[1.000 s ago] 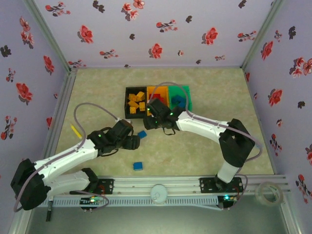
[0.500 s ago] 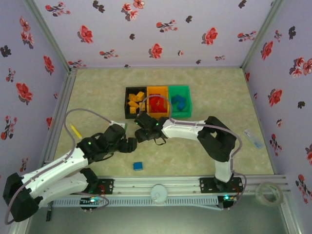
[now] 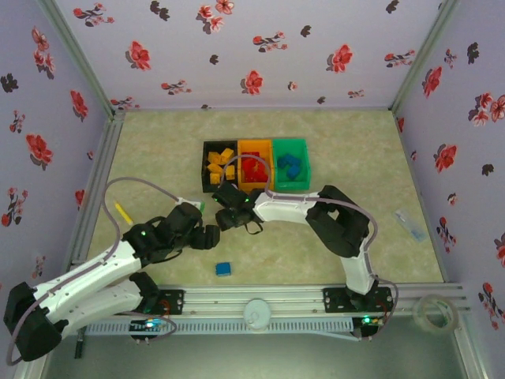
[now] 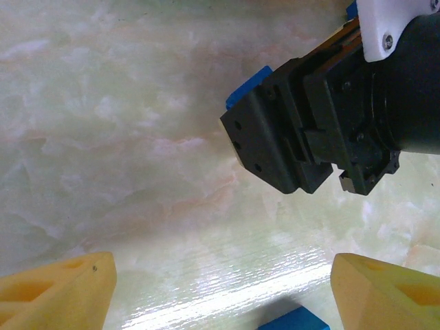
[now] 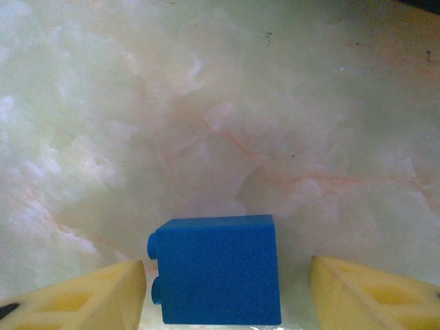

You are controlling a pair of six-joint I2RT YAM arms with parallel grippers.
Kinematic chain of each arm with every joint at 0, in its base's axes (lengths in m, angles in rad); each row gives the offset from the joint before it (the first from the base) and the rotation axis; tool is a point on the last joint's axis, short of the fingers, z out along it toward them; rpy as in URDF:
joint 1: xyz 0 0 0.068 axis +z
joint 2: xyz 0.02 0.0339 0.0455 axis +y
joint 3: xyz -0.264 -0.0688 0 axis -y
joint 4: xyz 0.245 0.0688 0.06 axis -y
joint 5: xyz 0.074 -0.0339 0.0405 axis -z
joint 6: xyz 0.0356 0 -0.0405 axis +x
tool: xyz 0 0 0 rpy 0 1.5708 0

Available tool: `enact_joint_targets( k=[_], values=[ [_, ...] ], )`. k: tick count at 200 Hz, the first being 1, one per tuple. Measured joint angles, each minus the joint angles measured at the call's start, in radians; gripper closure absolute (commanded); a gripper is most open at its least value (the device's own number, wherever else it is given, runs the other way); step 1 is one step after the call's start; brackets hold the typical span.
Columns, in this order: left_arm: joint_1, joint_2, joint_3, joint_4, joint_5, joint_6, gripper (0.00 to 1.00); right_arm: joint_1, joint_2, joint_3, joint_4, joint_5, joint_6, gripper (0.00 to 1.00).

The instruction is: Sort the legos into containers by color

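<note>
The containers sit in a row at mid-table: a black bin (image 3: pixel 215 166) with orange-yellow legos, an orange bin (image 3: pixel 254 167) with red ones and a green bin (image 3: pixel 290 164) with blue ones. My right gripper (image 3: pixel 229 215) (image 5: pixel 227 297) is open and low over the table. It straddles a blue lego (image 5: pixel 216 268) lying on its side, with a clear gap on the right. My left gripper (image 3: pixel 209 235) (image 4: pixel 223 295) is open and empty just beside it. A blue brick (image 4: pixel 295 321) peeks in at the bottom edge of its view. Another blue lego (image 3: pixel 224 269) lies near the rail.
A yellow stick (image 3: pixel 122 212) lies at the left by the wall. A clear plastic piece (image 3: pixel 410 223) lies at the right, and a tape roll (image 3: pixel 432 312) sits beyond the front rail (image 3: pixel 260 298). Flowered walls close in the table on three sides.
My right gripper has come from over the bins down and left onto the blue lego on the table. My left gripper has drawn back a little toward the near left.
</note>
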Motion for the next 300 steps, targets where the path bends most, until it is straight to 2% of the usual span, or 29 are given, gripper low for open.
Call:
enact_joint_targets(
  k=[28,60,83,139,166,235,300],
  values=[
    [0.000,0.000,0.000,-0.002,0.000,0.000,0.18,0.000,0.022,0.028,-0.002,0.001,-0.001,0.42],
    [0.000,0.000,0.000,-0.008,0.000,0.000,0.18,0.000,0.034,0.047,-0.017,0.006,-0.012,0.57],
    [0.000,0.000,0.000,-0.009,0.000,0.000,0.18,0.000,0.039,0.060,-0.019,0.009,-0.015,0.63],
    [0.000,0.000,0.023,-0.018,0.000,0.005,0.18,-0.006,0.029,0.061,-0.040,0.031,-0.031,0.64],
    [0.000,-0.001,0.060,-0.016,0.000,0.020,0.18,-0.032,-0.024,0.059,-0.070,0.042,-0.043,0.64],
    [-0.024,-0.006,0.129,0.013,0.011,0.076,0.18,-0.177,-0.265,0.037,-0.103,0.066,-0.095,0.64],
    [-0.063,-0.005,0.160,0.037,0.018,0.109,0.18,-0.397,-0.320,0.031,-0.151,0.068,-0.166,0.64]
  ],
)
